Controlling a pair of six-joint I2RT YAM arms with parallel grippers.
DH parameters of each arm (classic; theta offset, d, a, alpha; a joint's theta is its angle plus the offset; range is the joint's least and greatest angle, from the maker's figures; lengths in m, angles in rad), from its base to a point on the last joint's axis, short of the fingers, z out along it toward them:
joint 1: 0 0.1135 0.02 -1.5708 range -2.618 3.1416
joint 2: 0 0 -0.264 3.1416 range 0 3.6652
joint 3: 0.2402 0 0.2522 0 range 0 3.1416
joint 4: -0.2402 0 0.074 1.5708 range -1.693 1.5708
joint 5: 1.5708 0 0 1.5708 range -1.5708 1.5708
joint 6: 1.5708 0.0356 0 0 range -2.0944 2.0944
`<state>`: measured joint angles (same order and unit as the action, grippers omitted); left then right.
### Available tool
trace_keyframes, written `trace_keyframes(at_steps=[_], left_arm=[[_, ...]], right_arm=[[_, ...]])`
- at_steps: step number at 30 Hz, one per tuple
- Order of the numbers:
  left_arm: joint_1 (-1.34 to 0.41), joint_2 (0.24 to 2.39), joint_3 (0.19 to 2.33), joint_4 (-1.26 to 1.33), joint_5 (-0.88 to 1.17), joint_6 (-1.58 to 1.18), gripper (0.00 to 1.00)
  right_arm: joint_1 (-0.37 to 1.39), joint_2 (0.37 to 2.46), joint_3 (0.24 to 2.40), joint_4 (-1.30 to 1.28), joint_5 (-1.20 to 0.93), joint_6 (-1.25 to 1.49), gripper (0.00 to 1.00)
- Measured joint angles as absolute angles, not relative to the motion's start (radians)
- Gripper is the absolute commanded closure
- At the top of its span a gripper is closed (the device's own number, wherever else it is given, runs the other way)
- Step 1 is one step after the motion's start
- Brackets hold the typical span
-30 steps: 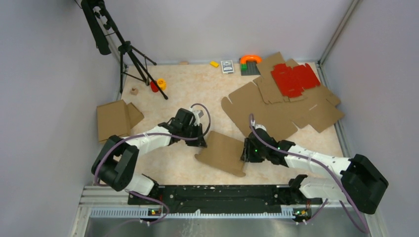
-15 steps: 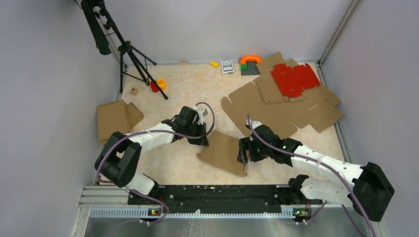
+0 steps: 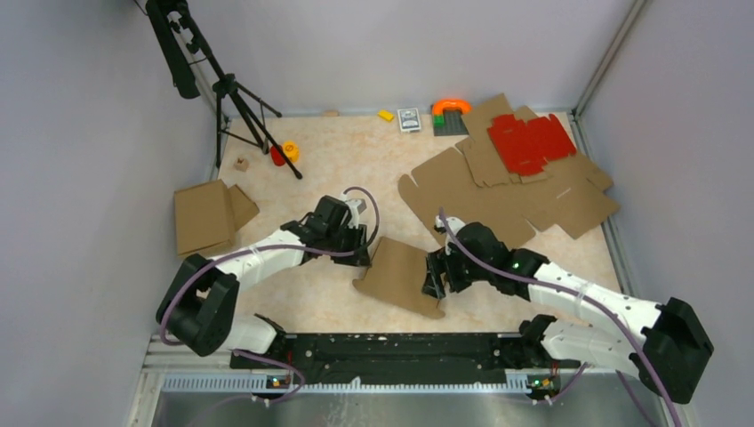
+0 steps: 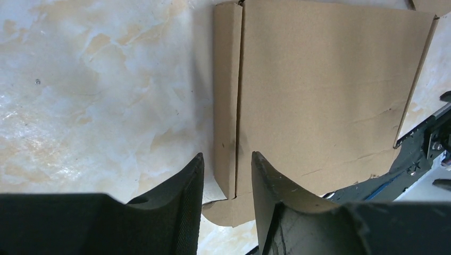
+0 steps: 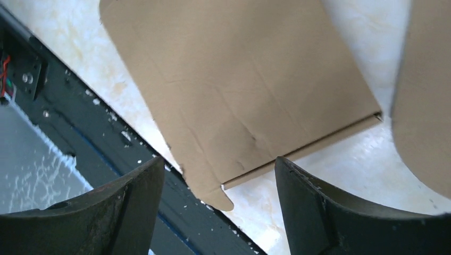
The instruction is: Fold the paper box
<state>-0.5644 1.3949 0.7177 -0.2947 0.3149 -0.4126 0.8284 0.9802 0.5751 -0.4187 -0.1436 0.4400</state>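
The left fingers (image 4: 178, 210), black with finely ribbed inner faces, stand a narrow gap apart and clamp nothing. From the wrist they frame the folded-over strip along one edge of the paper box (image 4: 319, 90), though whether they touch it cannot be told. The right fingers (image 5: 133, 204), smooth matte black, are spread wide. Between them shows a corner of the same box, where a rounded tab sticks out and the edge shows two layers. Behind them, the left arm (image 3: 267, 253) runs as a white forearm with black joints low over the surface (image 3: 356, 160), from its folded elbow at the near left to the box's left edge. The right arm (image 3: 569, 289) stretches leftward from the near right, with its wrist bent down at the box's right edge. A purple cable loops along each arm. The box is plain brown cardboard, matte and lightly creased, lying folded flat near the middle of the marbled beige surface. It sits between the two sets of fingers, just beyond the black rail (image 3: 391, 347) that carries the arm bases. Farther right, flat cardboard sheets (image 3: 498, 200) with flaps and cut notches are spread out, and a bright red cut-out sheet (image 3: 531, 142) lies on top of them. Another folded brown piece (image 3: 206, 216) rests by the left wall, near a black tripod (image 3: 236, 98).
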Motion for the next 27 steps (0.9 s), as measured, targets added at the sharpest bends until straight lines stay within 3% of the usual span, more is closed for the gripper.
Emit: trace_keyframes(at_steps=[9,13,15,19,22,24,27], left_arm=[[-0.563,1.353,0.702,-0.302,0.307,-0.417,0.58],[-0.558,1.289,0.675,-0.31,0.3,-0.426,0.59],[-0.556,1.246,0.656,-0.316,0.298,-0.436,0.59],[-0.554,1.171,0.618,-0.339,0.298,-0.46,0.64],[-0.554,1.111,0.607,-0.389,0.321,-0.488,0.8],[-0.554,1.062,0.599,-0.415,0.344,-0.51,0.98],[-0.562,0.969,0.583,-0.45,0.379,-0.548,1.0]], right_arm=[[1.048,1.162,0.712,-0.389,-0.134,0.319,0.2],[1.036,1.192,0.743,-0.378,-0.047,0.296,0.37],[0.988,1.193,0.743,-0.369,-0.061,0.294,0.5],[0.807,1.208,0.744,-0.305,-0.126,0.308,0.59],[0.741,1.278,0.77,-0.268,-0.162,0.306,0.99],[0.727,1.358,0.804,-0.236,-0.205,0.308,1.0],[0.701,1.459,0.834,-0.173,-0.283,0.311,1.0]])
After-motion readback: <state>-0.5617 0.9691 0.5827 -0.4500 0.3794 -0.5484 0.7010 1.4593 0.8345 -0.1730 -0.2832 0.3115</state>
